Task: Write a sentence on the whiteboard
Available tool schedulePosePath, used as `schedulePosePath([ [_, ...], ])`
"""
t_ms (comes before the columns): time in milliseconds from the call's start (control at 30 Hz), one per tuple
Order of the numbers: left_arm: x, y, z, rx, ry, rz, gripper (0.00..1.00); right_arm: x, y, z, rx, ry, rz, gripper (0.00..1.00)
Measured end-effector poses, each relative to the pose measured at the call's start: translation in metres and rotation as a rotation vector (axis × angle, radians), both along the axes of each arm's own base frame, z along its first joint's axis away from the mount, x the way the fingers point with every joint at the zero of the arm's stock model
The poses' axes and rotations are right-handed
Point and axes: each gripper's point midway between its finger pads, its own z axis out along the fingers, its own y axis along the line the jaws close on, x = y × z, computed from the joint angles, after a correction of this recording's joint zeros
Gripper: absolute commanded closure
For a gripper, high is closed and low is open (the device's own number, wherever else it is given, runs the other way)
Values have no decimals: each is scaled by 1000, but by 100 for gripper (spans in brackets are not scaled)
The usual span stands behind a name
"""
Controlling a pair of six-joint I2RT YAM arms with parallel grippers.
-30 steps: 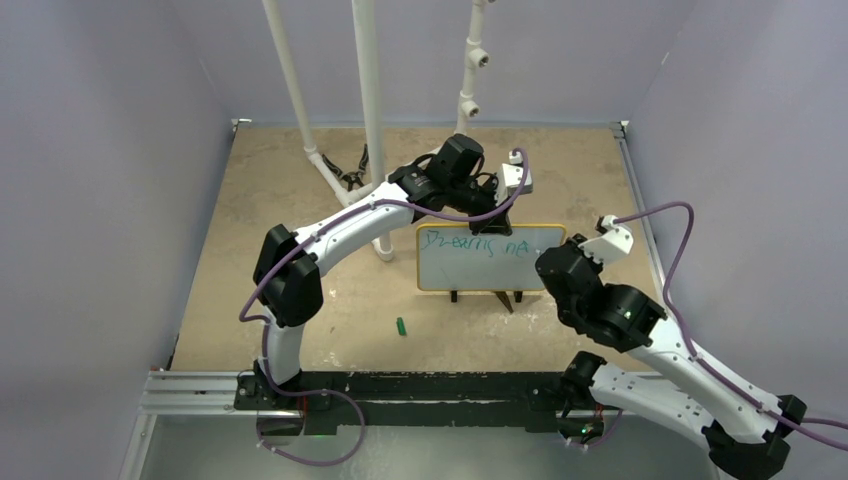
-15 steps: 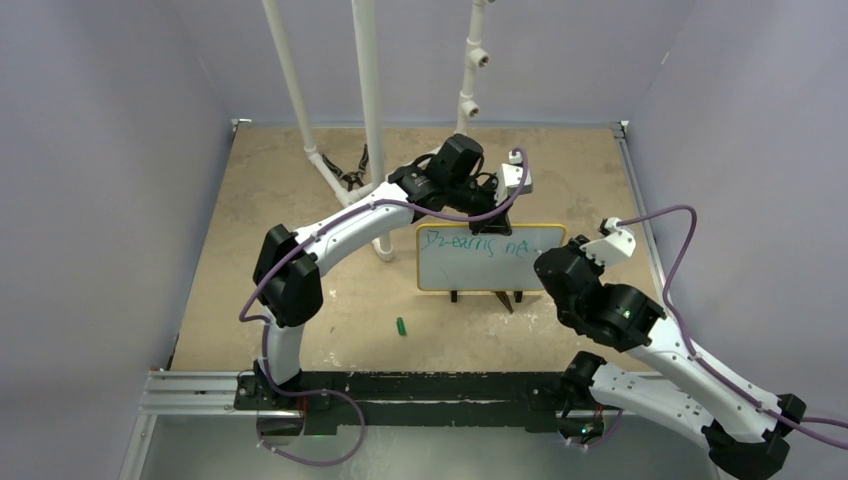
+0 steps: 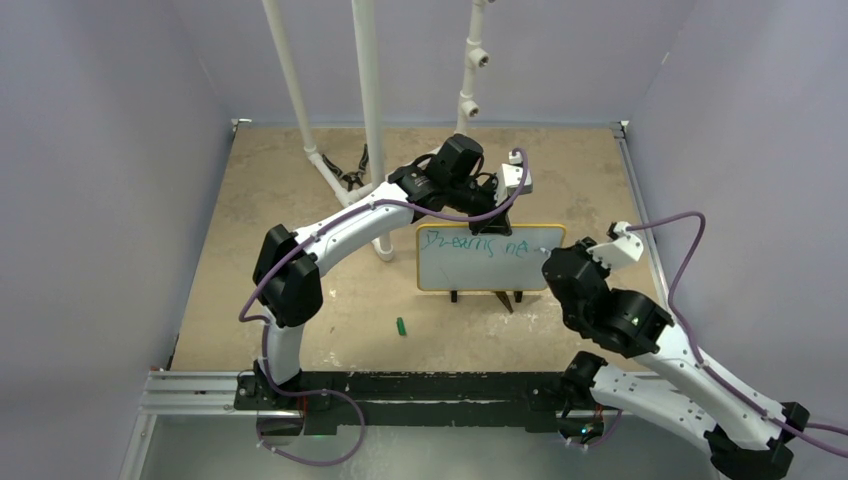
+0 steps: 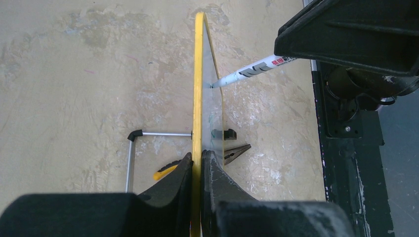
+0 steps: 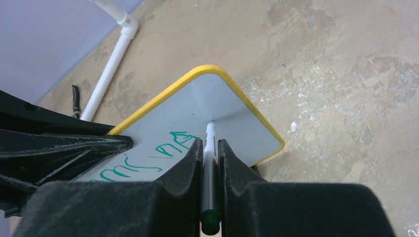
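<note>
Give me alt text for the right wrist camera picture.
The right gripper clamps a marker whose tip touches the whiteboard just past green lettering. A white pipe lies on the tan table behind.

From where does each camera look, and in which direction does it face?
Top external: above and behind the bases, facing down; left arm and right arm show at the whiteboard.
Left wrist: looks down along the board's rim; left gripper clamps it.
Right wrist: faces the board's front; right gripper holds the marker.
Both wrist views share the marker tip at the board.
</note>
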Motion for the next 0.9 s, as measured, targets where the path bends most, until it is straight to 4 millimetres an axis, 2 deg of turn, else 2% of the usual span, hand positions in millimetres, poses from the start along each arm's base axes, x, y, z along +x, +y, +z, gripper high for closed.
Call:
schedulePosePath([
  [167, 0, 0, 0, 0, 1, -1, 100, 1, -1, 6, 11, -28, 2, 100],
  [900, 2, 2, -1, 2, 1, 6, 100, 6, 10, 0, -32, -24, 67, 100],
])
